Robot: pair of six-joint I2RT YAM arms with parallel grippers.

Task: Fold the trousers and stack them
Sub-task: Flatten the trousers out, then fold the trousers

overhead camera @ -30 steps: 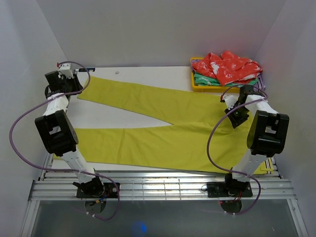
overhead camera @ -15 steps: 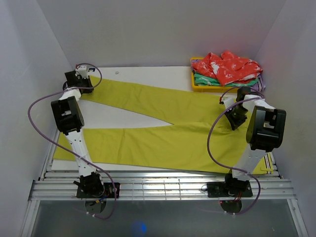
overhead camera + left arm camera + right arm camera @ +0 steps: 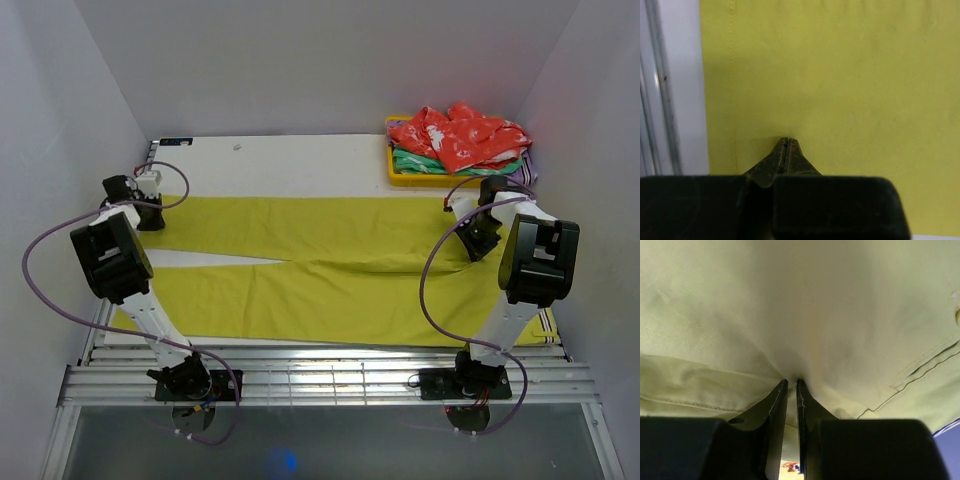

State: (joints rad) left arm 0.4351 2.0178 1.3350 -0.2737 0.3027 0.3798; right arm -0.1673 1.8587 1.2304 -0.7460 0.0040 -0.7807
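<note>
The mustard yellow-green trousers point(image 3: 330, 270) lie spread flat on the white table point(image 3: 280, 155), waist to the right, both legs running left and nearly parallel. My left gripper point(image 3: 150, 216) is at the hem of the far leg. In the left wrist view its jaws point(image 3: 785, 142) are shut on the cloth point(image 3: 840, 75) beside the hem seam. My right gripper point(image 3: 476, 243) is at the waist end. In the right wrist view its jaws point(image 3: 791, 383) pinch a fold of the trousers point(image 3: 790, 305), with a pocket seam to the right.
A yellow tray point(image 3: 398, 179) at the back right corner holds a red patterned garment point(image 3: 455, 135) on top of a green garment point(image 3: 415, 160). Grey walls close in on the left, back and right. A metal rail point(image 3: 320, 375) runs along the near edge.
My left gripper has pulled the far leg's hem from the back left corner toward the near side. That leg now lies straight, almost parallel to the near leg. The right gripper stayed put.
</note>
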